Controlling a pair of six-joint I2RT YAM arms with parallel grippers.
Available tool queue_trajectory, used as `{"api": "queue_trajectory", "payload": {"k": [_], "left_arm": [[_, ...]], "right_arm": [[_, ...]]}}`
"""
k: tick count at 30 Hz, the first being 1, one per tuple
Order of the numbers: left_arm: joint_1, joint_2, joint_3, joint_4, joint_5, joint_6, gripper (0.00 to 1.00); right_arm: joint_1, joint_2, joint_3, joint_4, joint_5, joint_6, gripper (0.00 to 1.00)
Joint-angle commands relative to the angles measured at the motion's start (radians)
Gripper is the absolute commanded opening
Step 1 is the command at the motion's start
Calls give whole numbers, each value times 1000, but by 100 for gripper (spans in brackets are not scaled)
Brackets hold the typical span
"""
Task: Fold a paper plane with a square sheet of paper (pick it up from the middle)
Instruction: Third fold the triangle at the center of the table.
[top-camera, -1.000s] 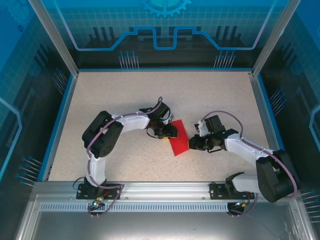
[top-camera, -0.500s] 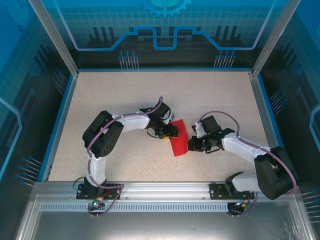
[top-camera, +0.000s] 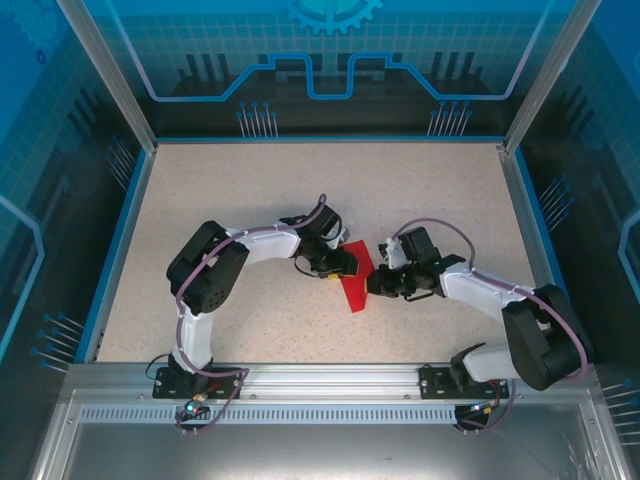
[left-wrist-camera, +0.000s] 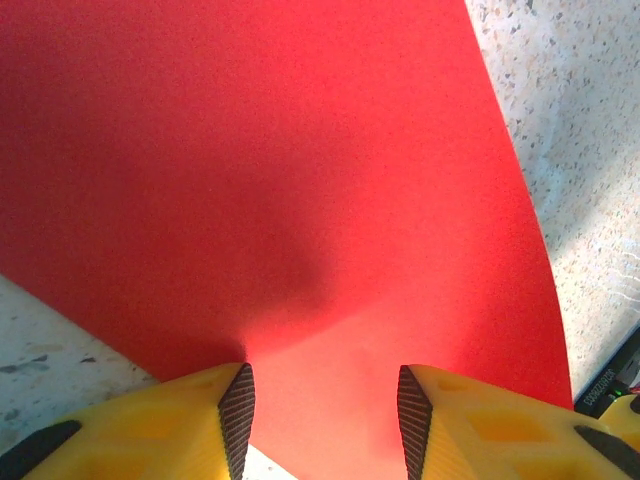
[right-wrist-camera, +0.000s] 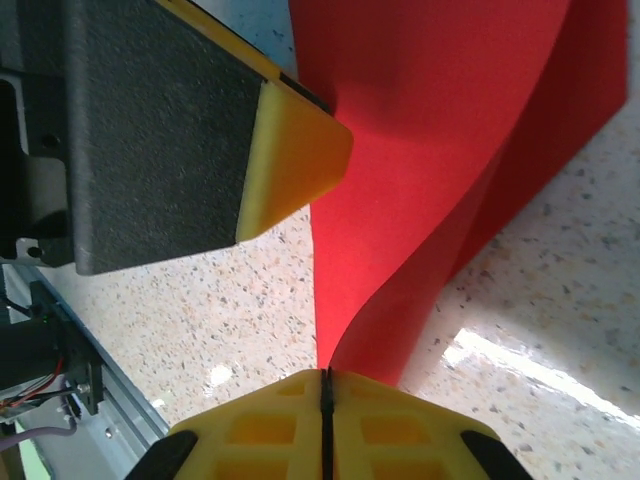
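The square sheet of paper is bright red and lies mid-table between both arms, its right side raised and curled over. My left gripper rests at the sheet's left edge. In the left wrist view the paper spreads flat under my left gripper, whose jaws stand apart over it. My right gripper is shut on the sheet's right edge. In the right wrist view my right gripper pinches the paper, which bends up from the jaws. The left arm's yellow fingertip sits close by, to the left of the raised paper.
The speckled beige table is bounded by blue walls on three sides. An aluminium rail carrying both arm bases runs along the near edge. Free room lies behind and to the left of the arms.
My right gripper has moved left with the paper's right edge, so the sheet looks narrower from above. The left gripper has stayed in place.
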Motion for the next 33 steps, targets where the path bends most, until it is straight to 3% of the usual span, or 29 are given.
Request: {"api": "queue_trajectory", "payload": {"k": [1,14,33], "left_arm": [[0,17,20,12,30,21,45],[36,-13,-1,96,112,-36,46],[100,40,76,47,110,2,44]], "right_arm": [[-6,21,20,63,-65,38,9],[-15,97,26,128,-38,78,10],[-19,130,52,99,11,80,11]]}}
